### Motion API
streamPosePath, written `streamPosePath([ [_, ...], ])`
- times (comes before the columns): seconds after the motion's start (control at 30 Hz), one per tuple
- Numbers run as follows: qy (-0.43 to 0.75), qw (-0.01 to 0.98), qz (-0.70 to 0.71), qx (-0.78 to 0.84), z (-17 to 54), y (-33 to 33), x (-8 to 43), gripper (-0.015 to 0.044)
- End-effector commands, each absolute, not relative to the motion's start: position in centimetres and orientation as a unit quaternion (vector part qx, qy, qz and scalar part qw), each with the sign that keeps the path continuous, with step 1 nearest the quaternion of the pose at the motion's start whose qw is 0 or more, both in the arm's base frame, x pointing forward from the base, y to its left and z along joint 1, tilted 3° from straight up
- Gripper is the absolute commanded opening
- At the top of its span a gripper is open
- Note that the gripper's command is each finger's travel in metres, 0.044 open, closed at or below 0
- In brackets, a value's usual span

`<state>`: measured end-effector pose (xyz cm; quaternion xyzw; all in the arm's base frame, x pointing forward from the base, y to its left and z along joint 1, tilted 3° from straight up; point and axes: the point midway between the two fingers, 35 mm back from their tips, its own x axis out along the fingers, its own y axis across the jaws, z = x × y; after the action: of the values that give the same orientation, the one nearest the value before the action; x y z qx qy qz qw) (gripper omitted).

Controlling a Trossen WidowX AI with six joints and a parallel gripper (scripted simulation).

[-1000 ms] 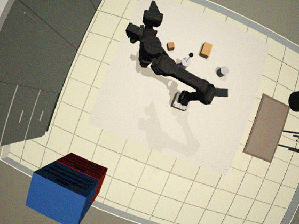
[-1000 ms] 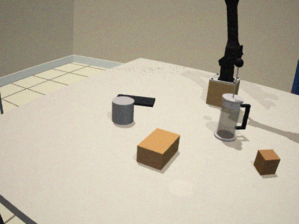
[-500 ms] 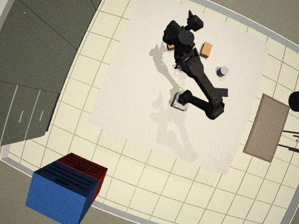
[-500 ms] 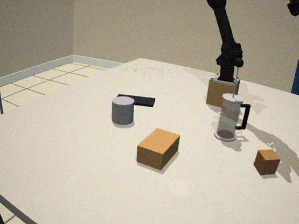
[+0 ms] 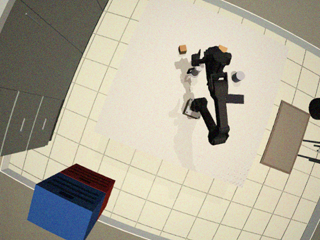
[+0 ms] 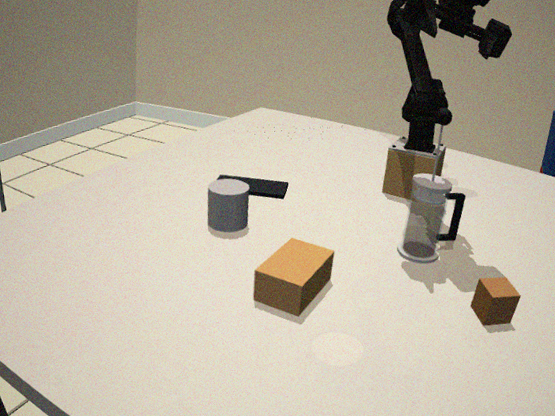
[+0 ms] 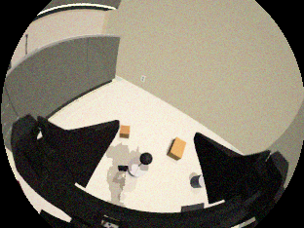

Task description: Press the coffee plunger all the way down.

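Observation:
The coffee press [image 6: 423, 224] [image 7: 134, 170] stands upright on the white table, with a clear body, a pale lid and a black handle. In the top view the press [image 5: 194, 72] is partly hidden by the arm. Its plunger is up: the thin rod [image 6: 437, 156] stands far out of the lid, with the round black knob [image 6: 442, 116] [image 7: 146, 158] on top. My gripper [image 6: 461, 46] [image 7: 157, 131] is open and empty, high above the table and pointing down at a slant. The knob shows between and below the fingers in the wrist view, well apart from them.
A small orange cube [image 5: 182, 49] [image 6: 495, 302] [image 7: 125, 131] lies on the handle side of the press. A larger orange block [image 5: 223, 48] [image 6: 294, 270] [image 7: 177, 148], a grey cylinder [image 5: 239, 76] [image 6: 227, 205] [image 7: 196, 181] and a flat dark slab [image 5: 235, 98] [image 6: 267, 185] lie on the other side.

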<state>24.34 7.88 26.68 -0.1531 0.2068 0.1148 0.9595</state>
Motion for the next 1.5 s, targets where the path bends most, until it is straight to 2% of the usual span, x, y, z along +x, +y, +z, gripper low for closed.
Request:
streamPosePath([
  [0.0,0.263,0.959,0.098,-0.051,23.2,6.0,22.2,0.0440],
  [0.3,0.262,0.959,0.096,-0.050,17.4,5.6,22.2,0.0440],
  [1.33,0.261,0.960,0.093,-0.050,15.4,6.1,25.7,0.0440],
  [1.47,0.261,0.960,0.093,-0.050,15.4,6.1,25.7,0.0335],
])
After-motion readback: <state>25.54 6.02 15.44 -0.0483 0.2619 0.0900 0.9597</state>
